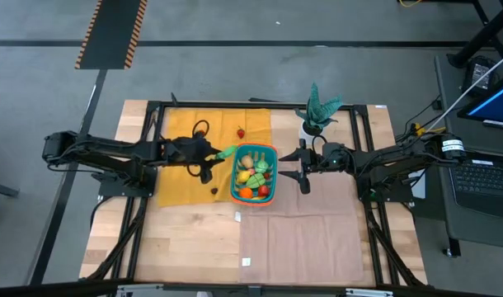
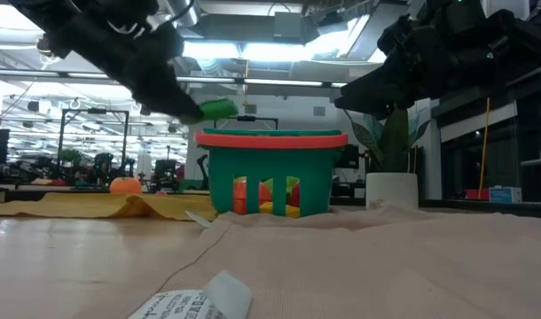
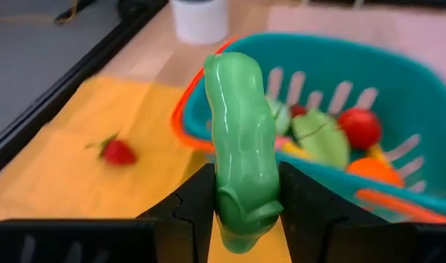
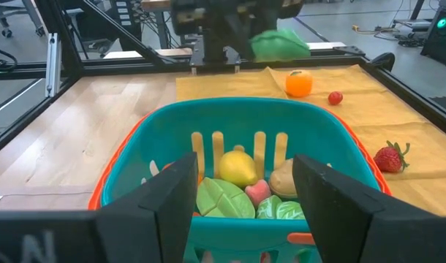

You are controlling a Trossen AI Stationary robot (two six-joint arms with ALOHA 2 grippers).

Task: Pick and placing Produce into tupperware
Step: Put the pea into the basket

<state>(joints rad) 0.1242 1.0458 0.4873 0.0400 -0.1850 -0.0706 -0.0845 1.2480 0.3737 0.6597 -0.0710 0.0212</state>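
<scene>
My left gripper (image 1: pixel 212 158) is shut on a long green produce piece (image 1: pixel 227 153), held above the yellow cloth (image 1: pixel 185 177) just left of the tupperware (image 1: pixel 254 196). The tupperware is a teal slotted basket with an orange rim; it stands on the table with several toy fruits and vegetables inside. In the low view the green piece (image 2: pixel 219 109) hangs higher than the basket rim (image 2: pixel 270 138). A strawberry (image 1: pixel 241 132), an orange (image 4: pixel 298 82) and a small red piece (image 4: pixel 335 97) lie on the cloth. My right gripper (image 1: pixel 303 169) stands open just right of the basket, touching nothing. My left gripper pinches the green piece at its near end (image 3: pixel 241 201) between its two fingers (image 3: pixel 197 201). The fingers come from the table's left, slanting down. The piece sticks out forward past the fingertips toward the basket, lifted clear of the cloth.
A potted green plant in a white pot (image 1: pixel 316 115) stands behind the basket's far right corner. A pale pink cloth (image 1: pixel 301 231) covers the table's near right part. A paper label (image 2: pixel 195 301) lies near the front edge. Black frame rails (image 1: pixel 152 124) border the table.
</scene>
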